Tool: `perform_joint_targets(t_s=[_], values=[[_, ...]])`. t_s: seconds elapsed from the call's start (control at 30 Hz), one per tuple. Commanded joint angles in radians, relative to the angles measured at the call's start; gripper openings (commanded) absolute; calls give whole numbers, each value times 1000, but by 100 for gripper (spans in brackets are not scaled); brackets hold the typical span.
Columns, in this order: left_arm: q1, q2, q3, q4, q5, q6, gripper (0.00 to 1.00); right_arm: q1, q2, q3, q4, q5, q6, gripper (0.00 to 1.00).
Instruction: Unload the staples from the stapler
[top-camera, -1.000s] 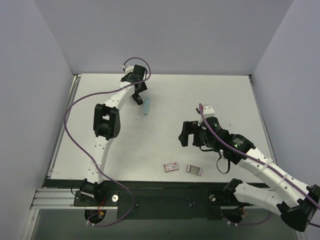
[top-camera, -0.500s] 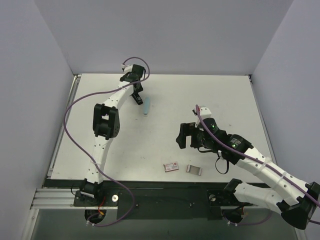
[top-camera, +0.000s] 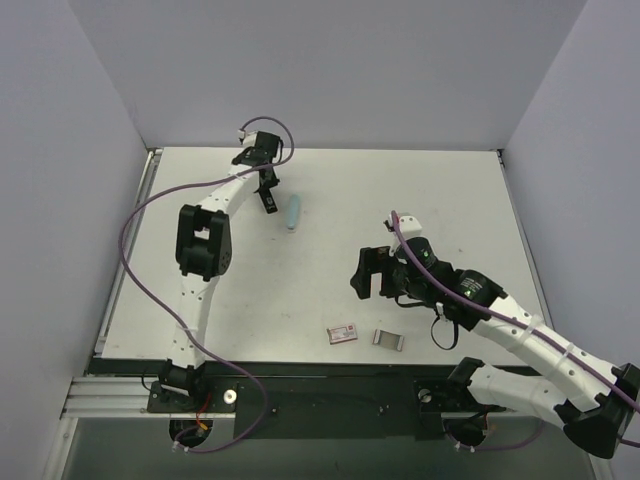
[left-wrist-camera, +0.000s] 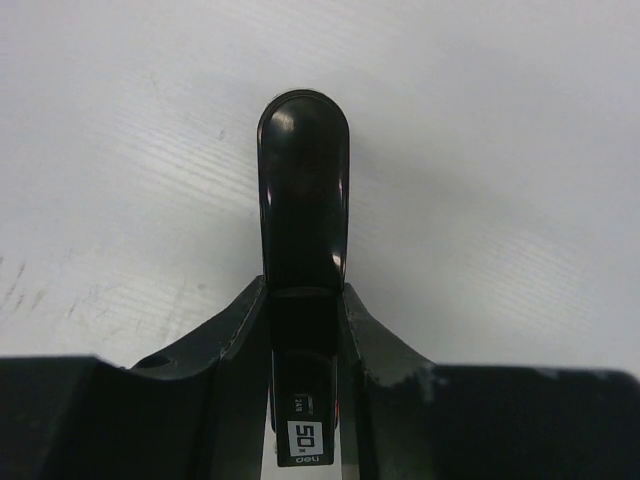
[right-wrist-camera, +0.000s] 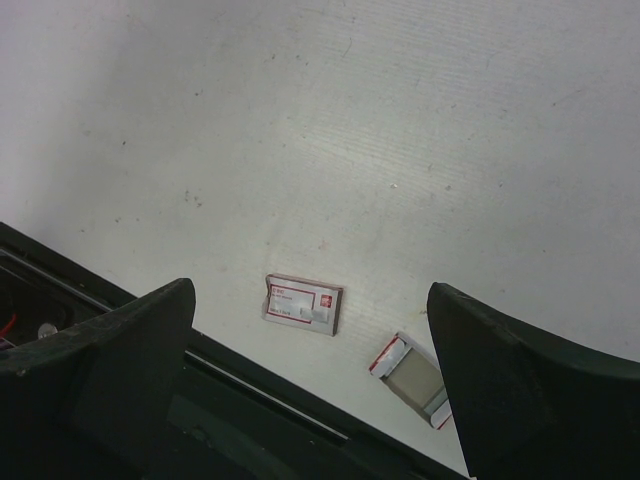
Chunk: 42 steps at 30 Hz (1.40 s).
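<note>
Rigid, glossy and probably slippery, the stapler (left-wrist-camera: 303, 200) is clamped by its narrow sides between the left fingers (left-wrist-camera: 235, 335) on the far-left surface (top-camera: 420, 180); the right fingers (right-wrist-camera: 120, 350) are spread apart.

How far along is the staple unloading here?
Early. The left hand clamps the black stapler; that grasp is all that looks done. The right hand hangs open near two small boxes, idle. Left: opening the stapler and getting the staples out; no loose staples show yet.
</note>
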<state>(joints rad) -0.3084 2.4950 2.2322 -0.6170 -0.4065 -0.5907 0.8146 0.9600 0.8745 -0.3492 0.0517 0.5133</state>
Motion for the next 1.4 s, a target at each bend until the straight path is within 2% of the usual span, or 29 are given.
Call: perform_joint_targets(t_s=[0.0,0.2,0.3,0.53,0.7,0.87,1.1,1.37], values=[[31,-189,-116,81,37,66,0,11,-26,17,-17,14,17,96],[32,-356,-244,128,110,104,0,12,-61,23,-42,14,36,96],[32,-438,-316,158,202,111,0,12,-76,34,-62,20,31,96],[15,-743,-601,266,406,66,0,11,-113,89,-106,-4,16,96],[-50,-933,-753,270,517,78,0,9,-106,158,-209,7,2,95],[-147,-1159,-879,241,580,100,0,9,-170,172,-215,-15,-13,95],[-230,-1413,-1072,226,688,98,0,8,-208,167,-218,-154,-75,95],[-274,-1571,-1240,306,891,40,0,8,-225,189,-183,-317,-151,95]])
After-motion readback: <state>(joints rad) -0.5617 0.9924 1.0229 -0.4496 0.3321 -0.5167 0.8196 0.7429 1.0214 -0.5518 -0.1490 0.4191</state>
